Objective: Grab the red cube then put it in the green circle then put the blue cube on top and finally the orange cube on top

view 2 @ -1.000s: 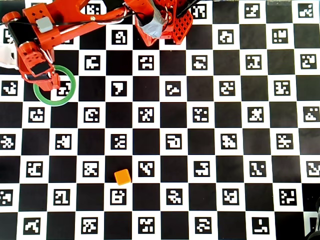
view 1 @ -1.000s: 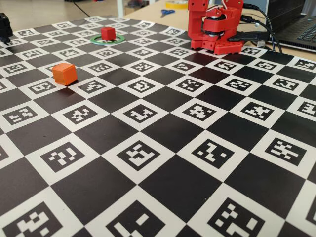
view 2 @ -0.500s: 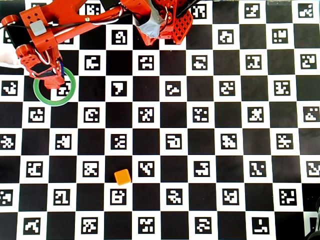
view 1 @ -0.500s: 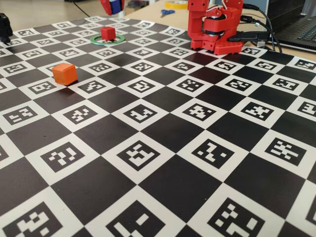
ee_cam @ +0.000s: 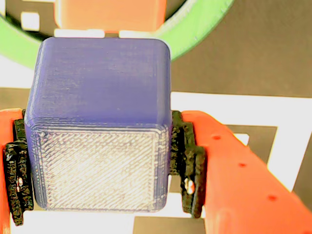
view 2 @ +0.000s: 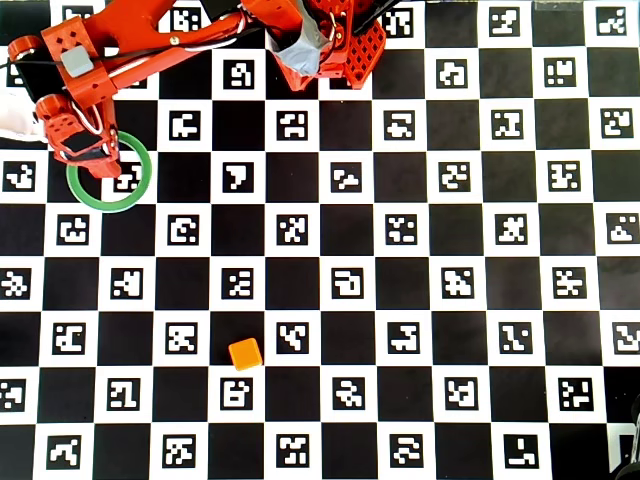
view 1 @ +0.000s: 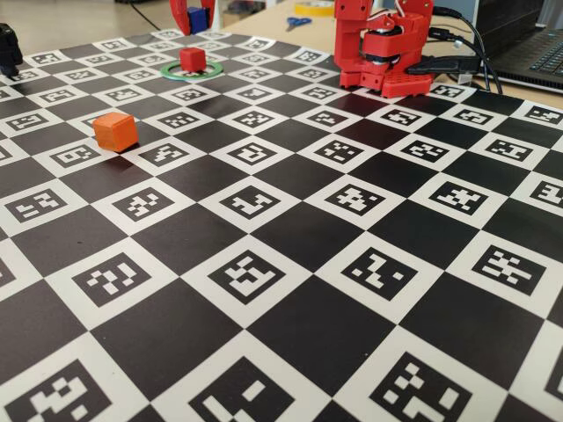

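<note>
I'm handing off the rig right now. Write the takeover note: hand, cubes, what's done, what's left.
Hand: shut on the blue cube, held in the air near the green circle.
Red cube: already sitting inside the green circle.
Orange cube: untouched on the board, far from the circle.
Done: red cube placed, blue cube picked up.
Left: set the blue cube on the red cube, then fetch the orange cube and stack it on top.

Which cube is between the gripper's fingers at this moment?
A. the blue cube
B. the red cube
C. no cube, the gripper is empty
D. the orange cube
A: in the wrist view the blue cube sits clamped between the black pads of the gripper, while the red cube rests in the green circle and the orange cube lies alone on the board.
</note>
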